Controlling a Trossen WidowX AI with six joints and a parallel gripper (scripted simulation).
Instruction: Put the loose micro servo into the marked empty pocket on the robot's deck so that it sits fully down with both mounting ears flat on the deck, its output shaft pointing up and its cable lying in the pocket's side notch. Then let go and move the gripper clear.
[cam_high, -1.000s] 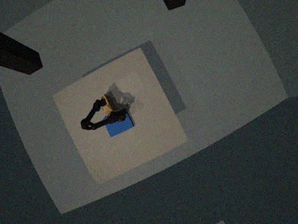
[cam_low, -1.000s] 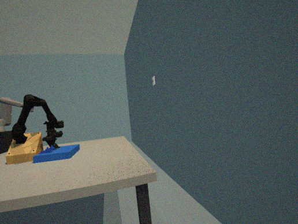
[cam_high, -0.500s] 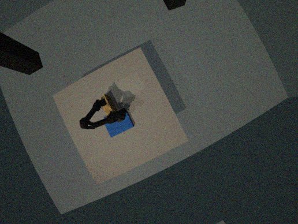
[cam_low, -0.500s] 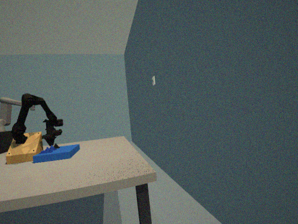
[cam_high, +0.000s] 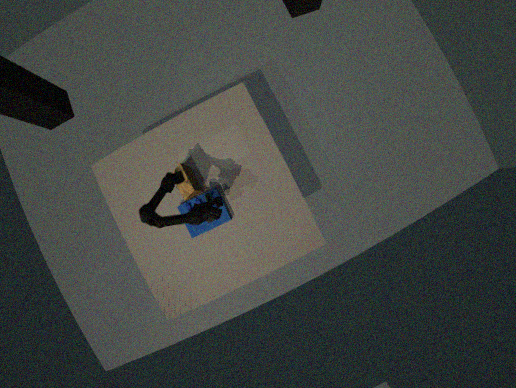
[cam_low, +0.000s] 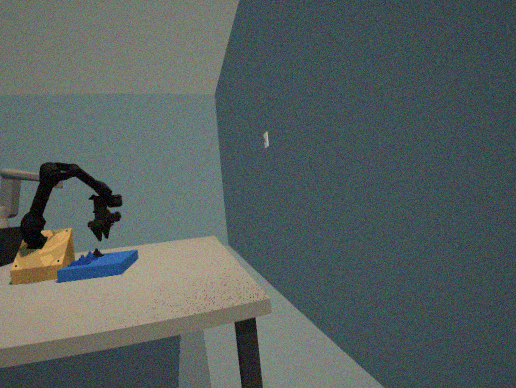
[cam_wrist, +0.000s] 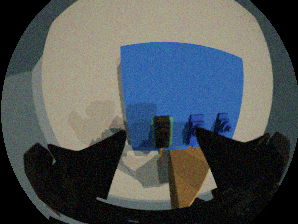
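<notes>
Tool hangs above the blue deck, jaws spread wide, holding nothing. The micro servo stands at the deck's near edge, apart from both fingers; whether it sits fully down cannot be told. The deck lies on the desk beside the tan base block.

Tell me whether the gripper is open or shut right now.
Open. The gripper hangs above the blue deck with its fingers spread and nothing between them; the dark servo sits below on the deck.
</notes>
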